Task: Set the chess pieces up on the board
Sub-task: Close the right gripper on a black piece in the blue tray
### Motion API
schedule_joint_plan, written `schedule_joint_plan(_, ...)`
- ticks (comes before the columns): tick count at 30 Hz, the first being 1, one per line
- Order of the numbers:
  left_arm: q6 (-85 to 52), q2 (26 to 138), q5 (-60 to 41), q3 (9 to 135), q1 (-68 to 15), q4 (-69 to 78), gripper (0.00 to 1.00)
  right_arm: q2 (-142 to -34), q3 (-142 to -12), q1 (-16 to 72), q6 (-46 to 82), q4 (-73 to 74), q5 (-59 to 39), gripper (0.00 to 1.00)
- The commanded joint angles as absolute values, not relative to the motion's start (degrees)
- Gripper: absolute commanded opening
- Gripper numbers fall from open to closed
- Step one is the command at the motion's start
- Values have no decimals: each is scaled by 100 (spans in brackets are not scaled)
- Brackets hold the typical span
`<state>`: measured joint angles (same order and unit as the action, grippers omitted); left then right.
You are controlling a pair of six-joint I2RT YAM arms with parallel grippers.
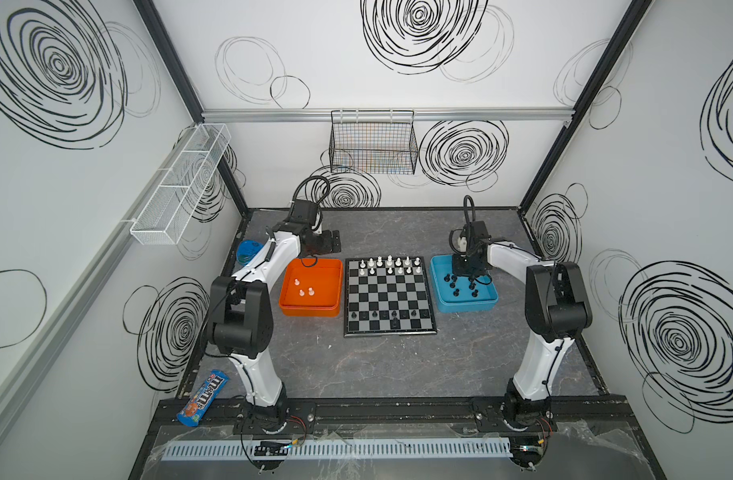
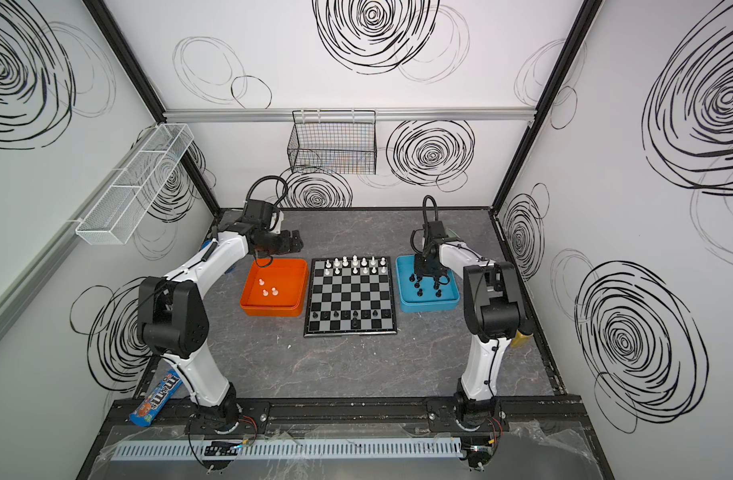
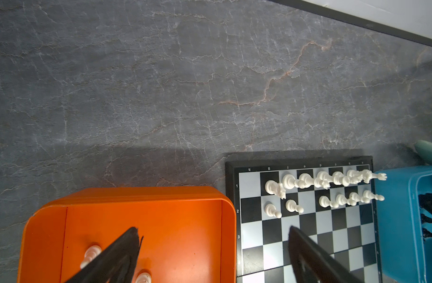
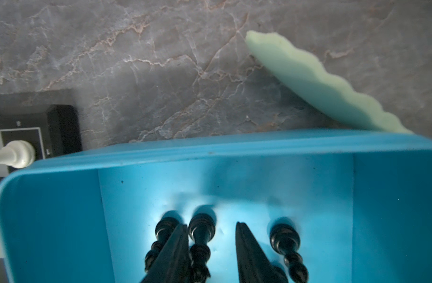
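White walls scrawled with black swirls enclose a dark grey, pale-veined surface (image 1: 377,374). In both top views a white mesh shelf (image 1: 177,187) hangs on the wall at upper left, and a candy pack (image 1: 202,399) lies at lower left. The left hand (image 1: 330,242) hovers wide open by the upper edge of the orange tray (image 1: 308,311), which holds three white chess pieces (image 1: 301,292). The board (image 1: 387,297) sits at centre, with more white ones on its upper two rows and a few black ones lower down. A black wire basket (image 1: 373,143) hangs on the back wall above it. Right of centre, the right hand (image 1: 466,279) reaches down into the blue tray (image 1: 466,308). Its jaws are narrow and stand astride one black piece (image 4: 201,227), with a gap on one side. A green foam strip (image 4: 320,80) lies beyond that tray.
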<state>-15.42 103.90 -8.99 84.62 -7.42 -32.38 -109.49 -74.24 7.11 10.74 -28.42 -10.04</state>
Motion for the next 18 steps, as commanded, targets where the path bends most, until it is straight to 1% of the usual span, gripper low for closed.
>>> schedule_joint_plan(1, -1468, 10424, -971, 8389, -685, -3085, 97, -11048, -7518, 736, 1103, -2900, -922, 34)
schedule_joint_plan(12, -1468, 10397, -984, 8393, -684, -3085, 97, -10980, -7540, 762, 1080, -2975, -950, 24)
schedule_joint_plan(18, -1479, 10398, -996, 8394, -685, -3085, 97, -10916, -7587, 771, 1044, -3070, -890, 23)
